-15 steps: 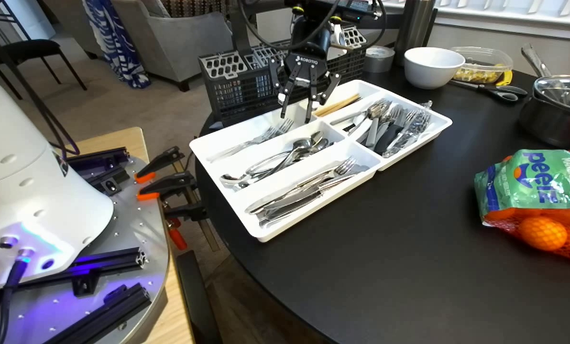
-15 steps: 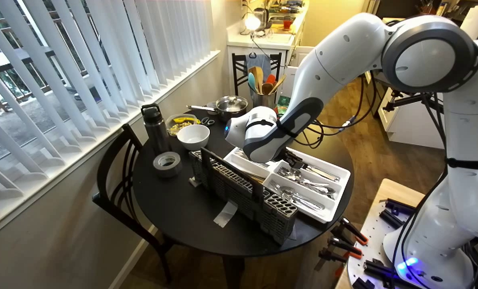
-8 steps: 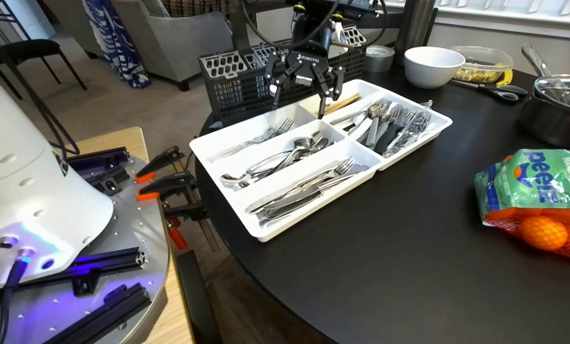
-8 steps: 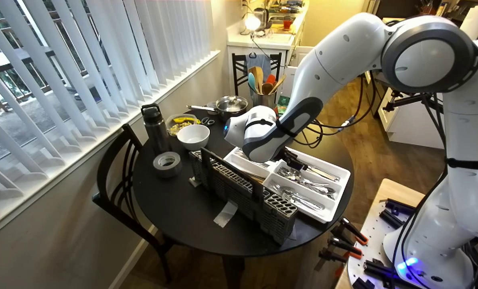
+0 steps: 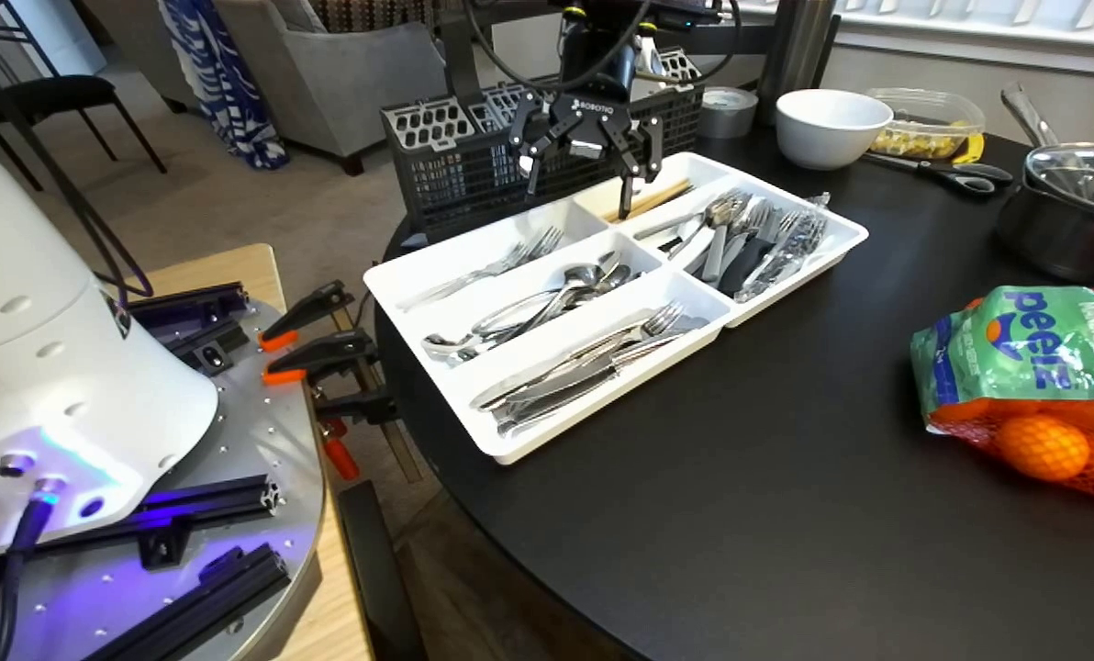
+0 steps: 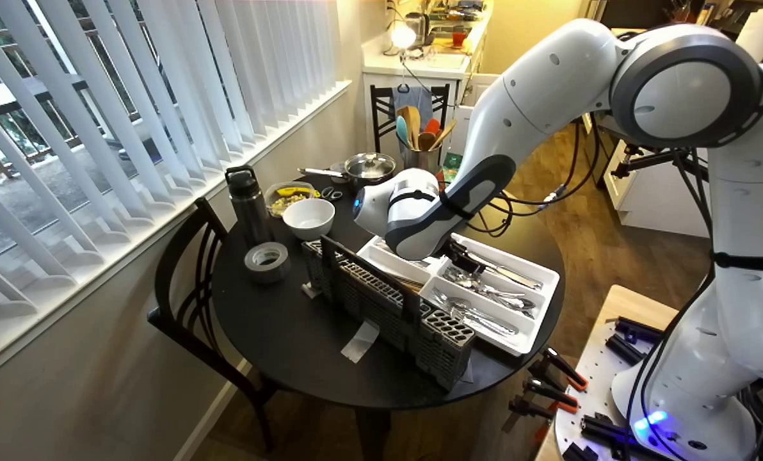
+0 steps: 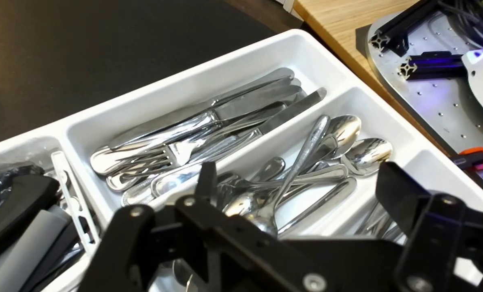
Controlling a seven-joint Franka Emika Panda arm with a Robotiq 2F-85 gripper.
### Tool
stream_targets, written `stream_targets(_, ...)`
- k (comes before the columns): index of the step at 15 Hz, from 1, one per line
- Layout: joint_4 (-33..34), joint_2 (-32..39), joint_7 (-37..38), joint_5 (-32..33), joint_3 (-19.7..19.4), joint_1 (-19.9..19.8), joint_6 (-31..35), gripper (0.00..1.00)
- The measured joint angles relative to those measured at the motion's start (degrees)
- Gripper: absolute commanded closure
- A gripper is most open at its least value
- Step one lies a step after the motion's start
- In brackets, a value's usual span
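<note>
In the wrist view the pincer stands wide, its fingers well apart, with nothing held. Framed between them lie spoons, loose and crossing one another, in the middle compartment of the white cutlery tray. One finger shows against the divider on the side of the knives, the other against the edge of the compartment with the forks, so the spread looks broad for that channel; a descent here would probably go better with the jaws partly narrowed and centred between the walls. Because the spoons overlap, gripping one handle squarely across, where it lies clear of its neighbours, should be surer than dipping into the heap. A slow, straight drop seems wise: a tip landing on a divider could shove the tray.

In an exterior view, a dark dishwasher cutlery basket stands just behind the pincer, so sideways moves that way call for care.

The wrist hangs over the tray with the pincer tilted well away from vertical; its height above the cutlery is hard to judge. Behind it the forearm climbs to a raised elbow, and the arm then drops to its base beside the round black table.
</note>
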State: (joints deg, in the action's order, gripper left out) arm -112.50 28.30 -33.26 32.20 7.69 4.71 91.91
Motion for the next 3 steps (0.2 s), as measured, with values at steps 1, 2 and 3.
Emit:
stream_targets(1,0.0,0.1,0.0,0.0,0.0,0.0,0.0,0.0)
stream_targets(2,0.0,0.1,0.0,0.0,0.0,0.0,0.0,0.0)
stream_targets(3,0.0,0.1,0.0,0.0,0.0,0.0,0.0,0.0)
